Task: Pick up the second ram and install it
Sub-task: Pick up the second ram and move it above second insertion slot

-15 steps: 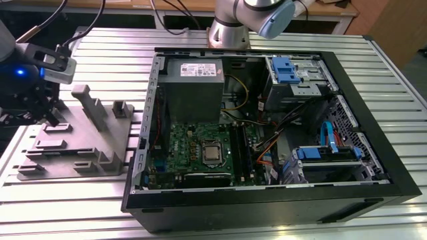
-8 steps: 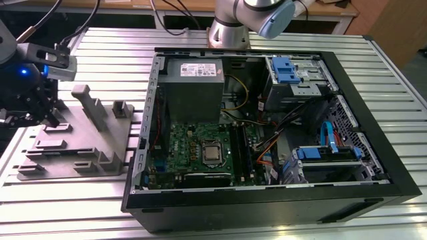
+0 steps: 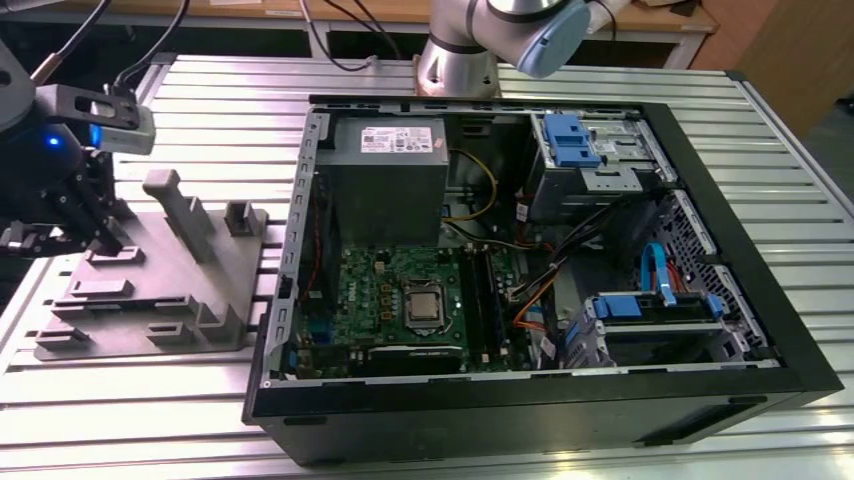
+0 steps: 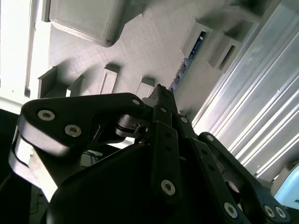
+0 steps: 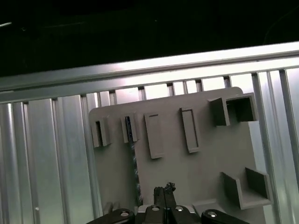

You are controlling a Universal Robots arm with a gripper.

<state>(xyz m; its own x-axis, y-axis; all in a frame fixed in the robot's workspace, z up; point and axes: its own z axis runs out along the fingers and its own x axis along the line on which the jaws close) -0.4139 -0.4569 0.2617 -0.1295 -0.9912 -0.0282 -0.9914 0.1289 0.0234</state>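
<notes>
At the exterior view's left edge the gripper is seen over the grey holder tray, its body cut off by the frame. In the first wrist view its fingertips are pressed together and nothing is gripped. The second ram is stood on edge in a tray slot, near the fingertips but apart from them. Its end nearest the gripper is hard to make out. Only a narrow strip of slatted table is seen between the tray and the open computer case. Wider bare slats are seen at the far right.

No legible text; white label on grey power-supply box unreadable.
</notes>
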